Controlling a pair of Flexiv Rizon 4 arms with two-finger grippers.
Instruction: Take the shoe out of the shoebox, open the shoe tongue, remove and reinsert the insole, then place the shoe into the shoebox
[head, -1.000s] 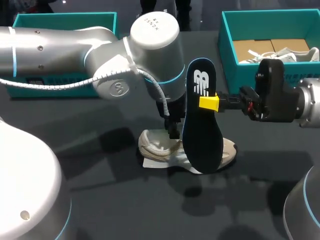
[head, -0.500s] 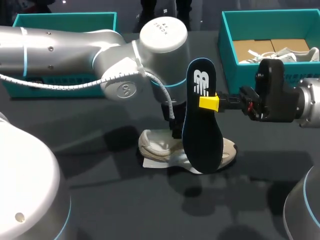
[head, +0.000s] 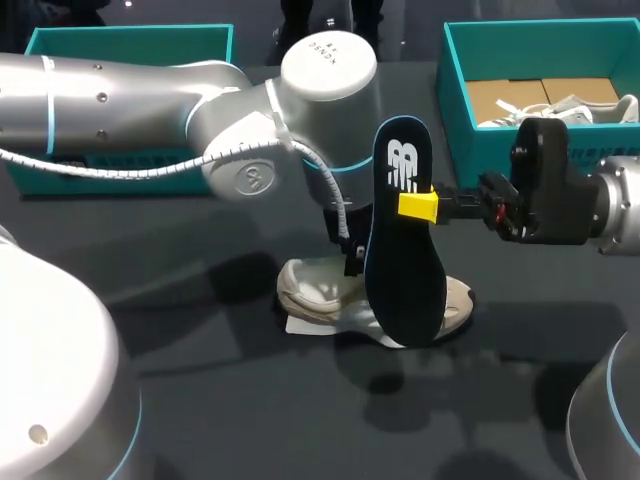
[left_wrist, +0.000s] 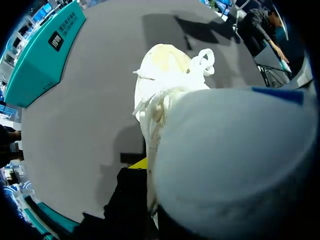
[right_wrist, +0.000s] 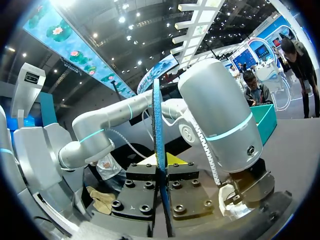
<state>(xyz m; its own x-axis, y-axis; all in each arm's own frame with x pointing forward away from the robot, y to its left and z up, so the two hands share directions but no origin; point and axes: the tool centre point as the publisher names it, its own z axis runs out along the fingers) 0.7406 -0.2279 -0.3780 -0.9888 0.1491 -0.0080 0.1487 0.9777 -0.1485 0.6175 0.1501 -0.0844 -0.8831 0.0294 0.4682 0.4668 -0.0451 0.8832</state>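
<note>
A white shoe (head: 315, 295) stands on its sole in the middle of the dark table. My left gripper (head: 349, 265) reaches down onto its upper. In the left wrist view the left gripper (left_wrist: 145, 167) is shut, pinching white fabric of the shoe (left_wrist: 160, 85) near the laces; only one yellow tip shows. The insole bulges close to the camera and hides part of the shoe. My right gripper (head: 418, 206) is shut on a dark blue insole (head: 405, 270) and holds it upright, its lower end at the shoe. The insole (right_wrist: 159, 150) shows edge-on between the right gripper (right_wrist: 161, 161) fingers.
A teal shoebox (head: 455, 90) stands at the back right with cardboard pieces and another white shoe inside. A second teal box (head: 130, 42) sits at the back left, also seen as the teal box (left_wrist: 40, 60) beyond the shoe. My left arm spans the table's middle.
My left gripper has closed on the shoe's fabric after its arm shifted slightly to the right. The right arm and the insole have stayed still.
</note>
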